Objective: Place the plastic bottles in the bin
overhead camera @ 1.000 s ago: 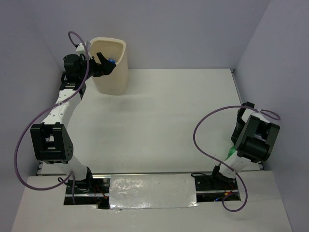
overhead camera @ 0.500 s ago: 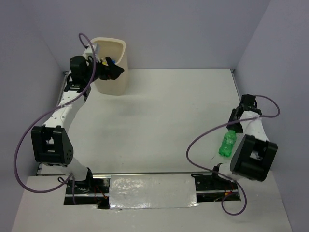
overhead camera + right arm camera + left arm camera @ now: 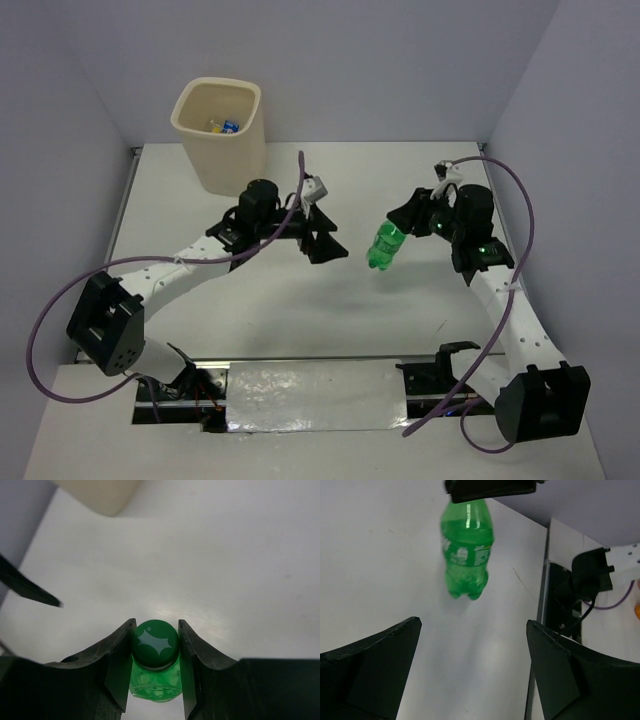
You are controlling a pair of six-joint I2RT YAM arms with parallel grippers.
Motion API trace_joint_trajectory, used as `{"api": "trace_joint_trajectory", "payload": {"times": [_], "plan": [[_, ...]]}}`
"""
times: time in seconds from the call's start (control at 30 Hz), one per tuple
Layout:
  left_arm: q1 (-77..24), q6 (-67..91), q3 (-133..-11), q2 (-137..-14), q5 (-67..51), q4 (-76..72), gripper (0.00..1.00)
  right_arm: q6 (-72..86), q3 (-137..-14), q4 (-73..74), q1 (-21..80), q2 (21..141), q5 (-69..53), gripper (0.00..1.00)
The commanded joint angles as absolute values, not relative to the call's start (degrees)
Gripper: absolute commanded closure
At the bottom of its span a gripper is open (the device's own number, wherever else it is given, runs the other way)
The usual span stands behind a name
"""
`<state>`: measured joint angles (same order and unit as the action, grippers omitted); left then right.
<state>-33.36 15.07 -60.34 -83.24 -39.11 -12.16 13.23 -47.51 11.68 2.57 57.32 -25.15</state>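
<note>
Up at mid-scene the right gripper [image 3: 403, 223] pinches the green bottle [image 3: 384, 250] by its cap [image 3: 155, 640], freshly lifted from the near right, while the left gripper [image 3: 326, 243], jaws wide, has swung off the far-left bin [image 3: 250, 160] to meet it: handover looming.

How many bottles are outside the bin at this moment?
1. The green bottle hangs by its cap in the shut right gripper, above the table. Inside the bin, blue and yellowish bits show; more bottles may lie there, hidden.
</note>
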Motion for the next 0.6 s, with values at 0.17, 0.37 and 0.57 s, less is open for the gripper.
{"api": "trace_joint_trajectory", "payload": {"times": [0.17,0.37,0.57], "plan": [[-41.3,12.92,-55.37,-82.0,-35.16,-26.09,0.01,26.35,-44.57,-3.07,10.63,53.35,-40.16,1.0],[-44.11,13.1,-56.42,-84.28,-33.93,-25.84,0.01,30.93,-42.63,-9.13,14.49,52.91,-42.96,1.0],[-44.65,13.18,-60.29,-87.53,-34.79,-21.89,0.01,32.78,-42.71,-11.51,16.26,53.26,-42.28,1.0]]}}
